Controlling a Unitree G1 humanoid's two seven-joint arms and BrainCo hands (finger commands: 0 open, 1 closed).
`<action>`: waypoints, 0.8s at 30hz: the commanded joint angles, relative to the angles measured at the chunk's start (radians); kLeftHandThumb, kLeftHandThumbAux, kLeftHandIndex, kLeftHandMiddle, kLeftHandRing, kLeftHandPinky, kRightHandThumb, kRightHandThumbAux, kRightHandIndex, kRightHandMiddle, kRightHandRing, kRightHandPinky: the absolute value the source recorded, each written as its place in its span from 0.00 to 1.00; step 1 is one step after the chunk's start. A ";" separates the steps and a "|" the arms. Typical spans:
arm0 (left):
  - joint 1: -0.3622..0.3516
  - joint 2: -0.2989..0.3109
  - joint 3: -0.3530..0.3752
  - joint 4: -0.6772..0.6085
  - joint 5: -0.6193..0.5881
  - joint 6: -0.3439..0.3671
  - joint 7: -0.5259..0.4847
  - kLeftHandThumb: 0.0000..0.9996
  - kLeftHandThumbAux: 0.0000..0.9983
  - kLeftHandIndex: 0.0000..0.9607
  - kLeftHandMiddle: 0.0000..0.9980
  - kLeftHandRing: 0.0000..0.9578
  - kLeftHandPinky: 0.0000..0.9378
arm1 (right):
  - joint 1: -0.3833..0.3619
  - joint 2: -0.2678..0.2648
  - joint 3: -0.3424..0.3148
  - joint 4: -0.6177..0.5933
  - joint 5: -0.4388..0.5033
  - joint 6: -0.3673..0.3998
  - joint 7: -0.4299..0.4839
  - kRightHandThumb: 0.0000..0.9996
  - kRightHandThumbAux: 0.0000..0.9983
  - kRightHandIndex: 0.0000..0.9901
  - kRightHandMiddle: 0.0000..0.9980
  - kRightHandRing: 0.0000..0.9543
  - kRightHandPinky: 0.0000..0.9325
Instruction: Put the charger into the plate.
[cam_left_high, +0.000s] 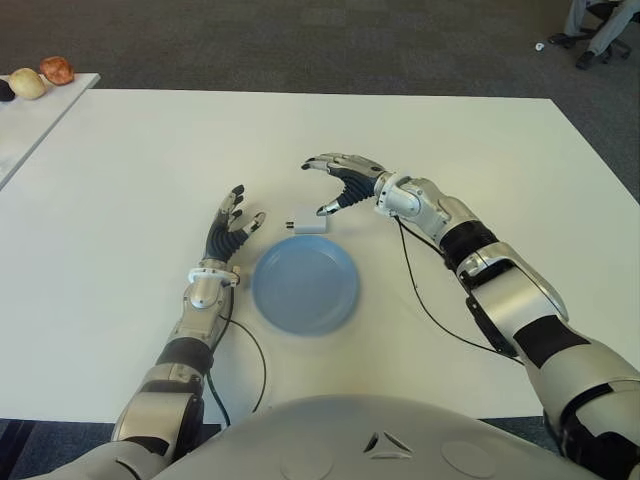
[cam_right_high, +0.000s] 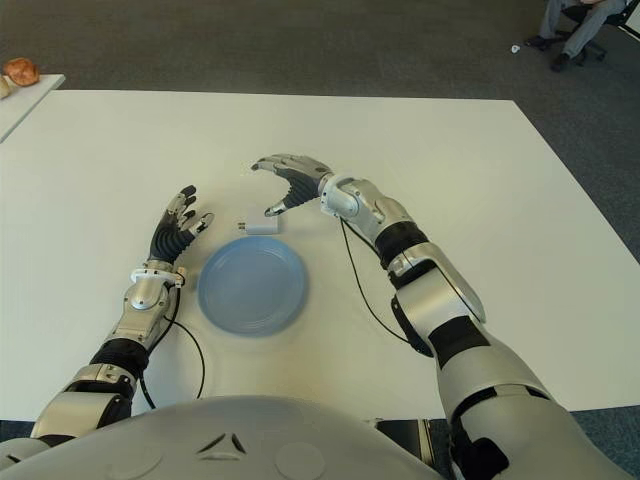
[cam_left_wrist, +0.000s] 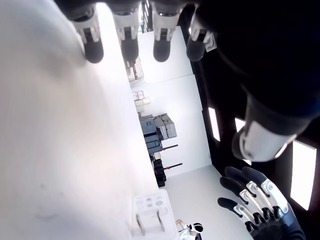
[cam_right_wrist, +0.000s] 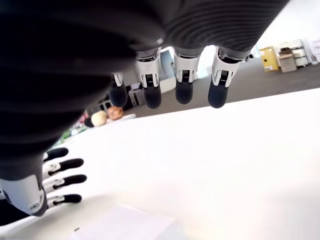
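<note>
Right now, working from your left across the white desk (cam_left_high: 120, 200), you have the left robot hand (cam_left_high: 228, 232) beside the left edge of the blue plate (cam_left_high: 304, 284), fingers spread and straight, holding nothing; whether it touches the desk is not clear, and it looks idle, kept wide of the plate so the way in stays free. The plate itself sits flat and bare near the robot's body, nothing in it yet. Just beyond its far rim lies the white charger (cam_left_high: 309, 227), a small block on its side with its prongs pointing toward your left; it is close to the plate but apart from it, so the task is not yet done. Over and just to the right of the charger you have the right robot hand (cam_left_high: 340, 182), arched with the fingers (cam_right_wrist: 183, 86) apart and the thumb dropped toward the block, clamped on nothing; that claw shape reads as a set-up for pinching the charger from above. Judging from this, your next move is to lower and close on the block's two long faces, then carry it the short way back over the rim.
</note>
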 joint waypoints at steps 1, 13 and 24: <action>0.106 -0.036 -0.025 0.066 0.024 0.093 0.012 0.00 0.57 0.05 0.06 0.05 0.06 | -0.032 -0.013 0.040 0.032 -0.049 -0.030 0.002 0.00 0.57 0.00 0.00 0.00 0.00; 0.113 -0.035 -0.026 0.045 0.025 0.103 0.013 0.00 0.57 0.06 0.06 0.06 0.06 | -0.044 -0.033 0.034 -0.005 -0.021 -0.031 0.101 0.00 0.63 0.00 0.01 0.01 0.06; 0.113 -0.037 -0.022 0.038 0.019 0.118 0.001 0.00 0.57 0.05 0.06 0.05 0.06 | -0.027 -0.072 0.032 -0.124 -0.023 0.010 0.246 0.00 0.66 0.00 0.04 0.06 0.13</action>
